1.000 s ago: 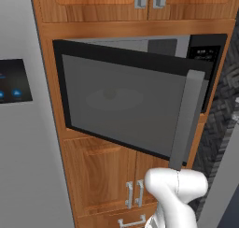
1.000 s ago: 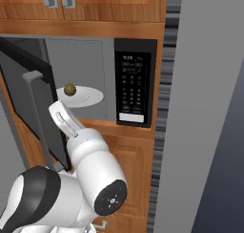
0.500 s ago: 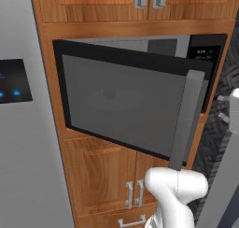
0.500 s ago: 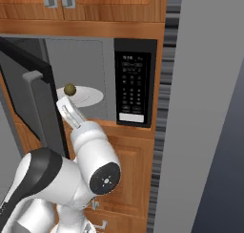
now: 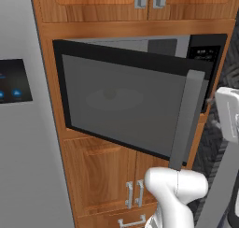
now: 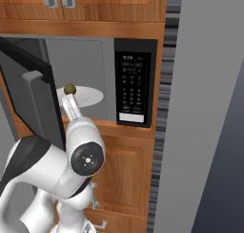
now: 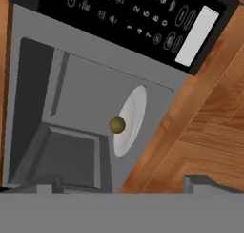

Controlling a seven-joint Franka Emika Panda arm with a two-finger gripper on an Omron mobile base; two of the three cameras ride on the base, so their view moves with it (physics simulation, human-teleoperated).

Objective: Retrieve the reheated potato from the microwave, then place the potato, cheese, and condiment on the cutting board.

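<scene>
The potato [image 6: 70, 89] sits on the white turntable plate [image 6: 90, 95] inside the microwave [image 6: 102, 79], at the plate's 9 o'clock edge in the right base view, with the door [image 5: 126, 105] swung wide and the keypad panel [image 6: 134, 89] at 3 o'clock. Over the last second the arm has rolled its big elbow joint toward 10 o'clock and lifted, and a white link has come into the left base view's right edge, while potato and door have stayed put. The forearm points up at the cavity just below the potato, and the gripper [image 7: 123, 186] seems to stand spread wide and empty, short of the opening, though its tips barely show.
</scene>
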